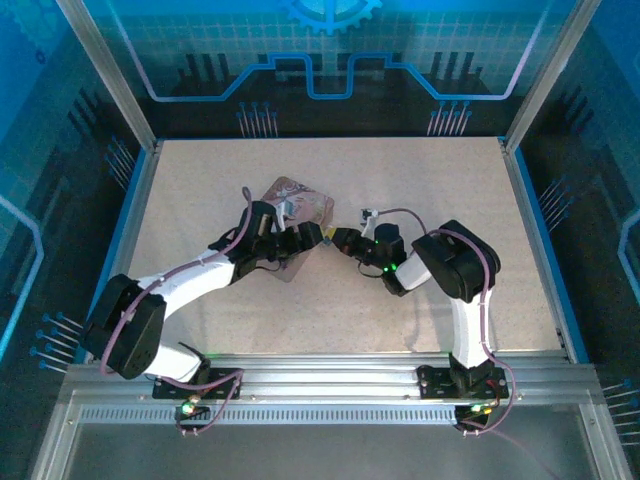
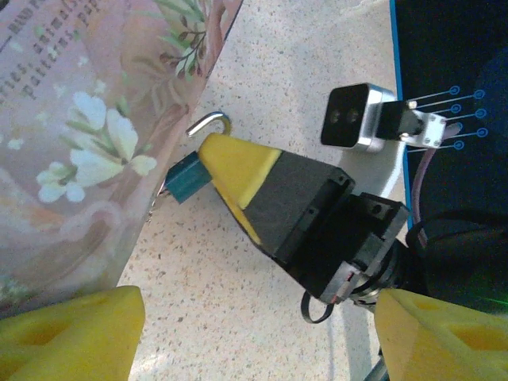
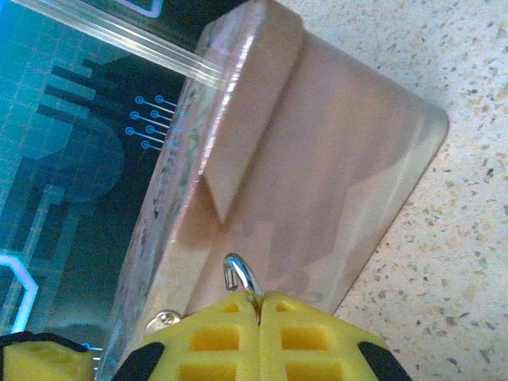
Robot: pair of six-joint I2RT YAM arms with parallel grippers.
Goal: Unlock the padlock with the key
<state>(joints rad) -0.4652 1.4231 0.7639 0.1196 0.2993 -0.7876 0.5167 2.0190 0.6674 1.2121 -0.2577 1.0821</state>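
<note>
The padlock [image 2: 185,182] has a dark teal body and a thin silvery shackle [image 2: 208,123]. My right gripper [image 2: 209,152] is shut on it, right against the edge of the pink illustrated tin [image 2: 79,119]. In the right wrist view the shackle [image 3: 242,276] pokes out of the closed yellow fingertips of the right gripper [image 3: 259,298], with the tin [image 3: 317,159] just behind. A small round silvery piece [image 3: 163,320] sits beside those fingers; I cannot tell whether it is the key. My left gripper [image 2: 258,337] stands wide open over the edge of the tin, facing the right gripper.
In the top view both grippers meet mid-table, the left gripper [image 1: 305,236] over the tin and the right gripper [image 1: 337,238] beside it. Blue walls and metal posts fence the table [image 1: 450,200]. Speckled surface lies open to the right and front.
</note>
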